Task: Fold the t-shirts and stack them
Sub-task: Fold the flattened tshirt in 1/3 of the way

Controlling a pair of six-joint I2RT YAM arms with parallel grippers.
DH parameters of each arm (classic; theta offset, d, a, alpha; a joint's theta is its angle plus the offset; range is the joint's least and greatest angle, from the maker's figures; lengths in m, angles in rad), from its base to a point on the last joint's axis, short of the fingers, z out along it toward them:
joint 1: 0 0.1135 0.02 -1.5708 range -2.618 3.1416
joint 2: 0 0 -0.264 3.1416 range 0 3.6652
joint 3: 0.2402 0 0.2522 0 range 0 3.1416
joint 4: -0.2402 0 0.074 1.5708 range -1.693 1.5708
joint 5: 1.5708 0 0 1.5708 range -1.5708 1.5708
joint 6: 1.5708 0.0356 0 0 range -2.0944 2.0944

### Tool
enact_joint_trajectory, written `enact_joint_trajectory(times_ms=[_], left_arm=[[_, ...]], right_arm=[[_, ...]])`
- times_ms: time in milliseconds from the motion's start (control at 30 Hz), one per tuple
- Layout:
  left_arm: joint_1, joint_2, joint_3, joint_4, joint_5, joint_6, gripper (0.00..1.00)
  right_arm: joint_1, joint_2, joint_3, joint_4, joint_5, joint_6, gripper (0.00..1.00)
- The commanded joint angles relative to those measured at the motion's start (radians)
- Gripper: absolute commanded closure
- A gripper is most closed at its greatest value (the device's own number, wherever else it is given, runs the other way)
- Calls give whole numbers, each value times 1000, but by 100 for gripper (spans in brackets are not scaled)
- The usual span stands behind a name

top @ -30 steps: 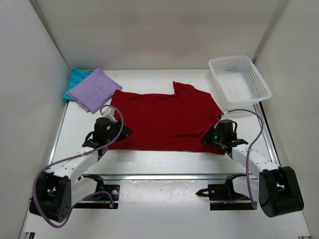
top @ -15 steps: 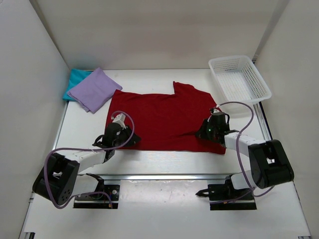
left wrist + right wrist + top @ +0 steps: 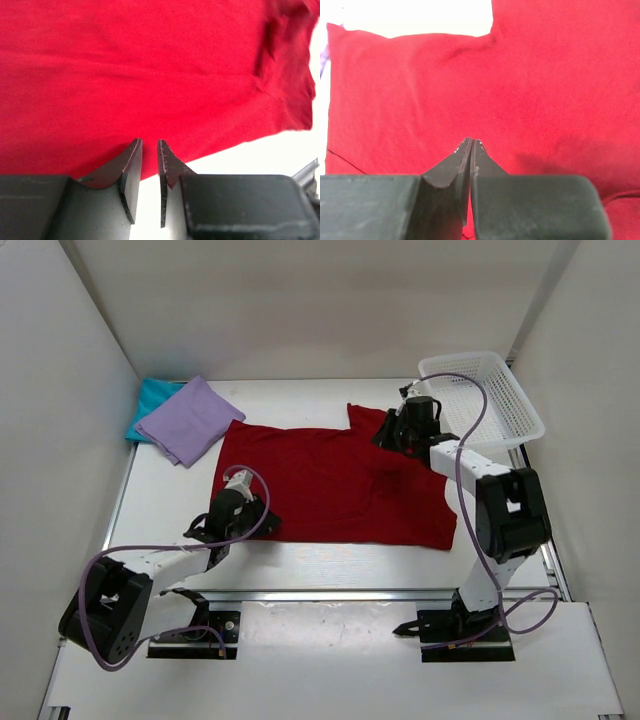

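Observation:
The dark red t-shirt (image 3: 330,480) lies spread flat in the middle of the table. At the back left a folded lavender t-shirt (image 3: 190,418) rests on the teal t-shirt (image 3: 150,398). My left gripper (image 3: 265,521) sits low at the red shirt's near left hem. In the left wrist view its jaws (image 3: 149,142) stand a narrow gap apart over that hem (image 3: 150,60), with nothing between them. My right gripper (image 3: 384,436) hovers over the shirt's far right part, by the sleeve. Its fingers (image 3: 471,141) are pressed together above the red cloth (image 3: 545,75), holding nothing.
A white mesh basket (image 3: 515,420) stands at the back right, just beyond the right arm's wrist. White walls enclose the table on the left, back and right. A metal rail (image 3: 330,593) runs along the near edge by the arm bases.
The right arm has swung from the shirt's near right edge to its far side by the basket, still shut. The left gripper has slid slightly right along the near hem and opened a little.

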Motion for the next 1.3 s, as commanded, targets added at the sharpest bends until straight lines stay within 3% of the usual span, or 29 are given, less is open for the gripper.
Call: enact_joint_trajectory(times_ms=[0, 200, 333, 867, 1033, 1167, 1267], left_arm=[[-101, 7, 78, -11, -55, 24, 70], [-167, 142, 153, 7, -46, 24, 72], [-186, 205, 176, 21, -43, 20, 73], [-149, 103, 90, 15, -22, 4, 73], [-173, 69, 106, -7, -25, 3, 72], [-206, 78, 142, -8, -19, 15, 72], [-223, 104, 150, -7, -17, 23, 72]], right_arm=[[31, -155, -22, -58, 58, -74, 100], [91, -387, -426, -17, 101, -61, 100], [97, -439, -559, 92, 74, -22, 100], [128, -30, -183, 42, 106, -71, 100], [169, 59, -42, 17, 37, -83, 100], [188, -14, -17, -3, 80, -115, 100], [180, -169, -161, 28, 125, -98, 94]])
